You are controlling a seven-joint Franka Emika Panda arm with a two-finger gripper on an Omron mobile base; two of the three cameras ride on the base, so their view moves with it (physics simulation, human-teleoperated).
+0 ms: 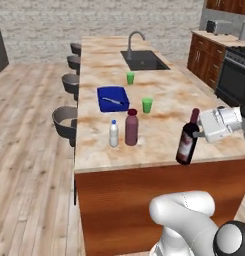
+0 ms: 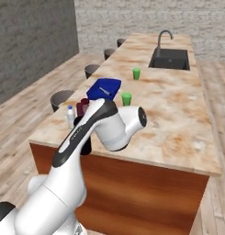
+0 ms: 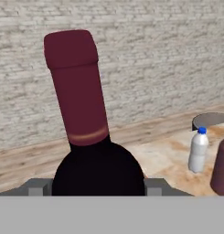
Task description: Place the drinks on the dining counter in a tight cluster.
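The dark wine bottle (image 1: 187, 141) with its red neck leans slightly near the front right edge of the dining counter (image 1: 164, 120). My gripper (image 1: 197, 133) is shut on it just below the neck. In the hand view the wine bottle (image 3: 86, 119) stands close up between my fingertips (image 3: 38, 186). To its left, the maroon juice bottle (image 1: 131, 128) and the small water bottle (image 1: 113, 134) stand upright side by side. They also show in the hand view, the water bottle (image 3: 198, 150) and juice bottle (image 3: 221, 168) at the right. I cannot tell whether the wine bottle's base rests on the stone.
A blue tray (image 1: 113, 98) lies mid-counter behind the bottles. One green cup stands just right of it, another beyond it. The dark sink (image 1: 144, 60) with its grey faucet (image 1: 134, 40) is at the far end. Bar stools (image 1: 64, 121) line the left side.
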